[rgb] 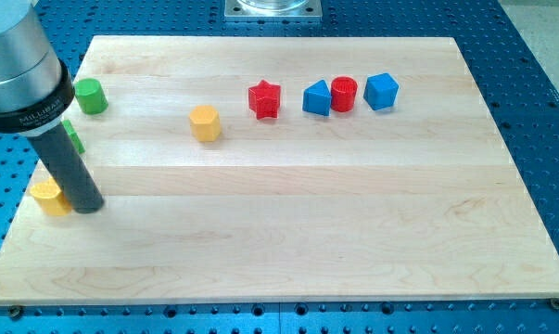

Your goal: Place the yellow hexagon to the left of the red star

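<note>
The yellow hexagon (205,122) sits on the wooden board (288,232), left of the red star (264,99) and a little lower in the view, with a gap between them. My tip (87,204) rests near the board's left edge, far to the left of and below the hexagon. It touches or nearly touches a second yellow block (50,198), partly hidden behind the rod; its shape is unclear.
A green cylinder (91,96) stands near the top left. Another green block (72,137) is mostly hidden behind the rod. Right of the star stand a blue triangular block (317,98), a red cylinder (343,94) and a blue block (382,91).
</note>
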Controlling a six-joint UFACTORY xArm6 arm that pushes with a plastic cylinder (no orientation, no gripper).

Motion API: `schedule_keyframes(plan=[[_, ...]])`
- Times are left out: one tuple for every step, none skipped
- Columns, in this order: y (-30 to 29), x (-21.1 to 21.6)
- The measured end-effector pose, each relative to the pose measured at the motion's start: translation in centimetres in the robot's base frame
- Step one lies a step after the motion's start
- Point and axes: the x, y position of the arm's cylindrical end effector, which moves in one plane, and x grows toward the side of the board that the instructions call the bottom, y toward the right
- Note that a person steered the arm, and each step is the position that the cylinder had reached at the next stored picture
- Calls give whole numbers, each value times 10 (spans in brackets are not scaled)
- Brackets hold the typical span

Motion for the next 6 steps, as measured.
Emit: schedule_keyframes(plan=[[-14, 0], [5, 0], [76, -34], [100, -58], [131, -62], [146, -80]])
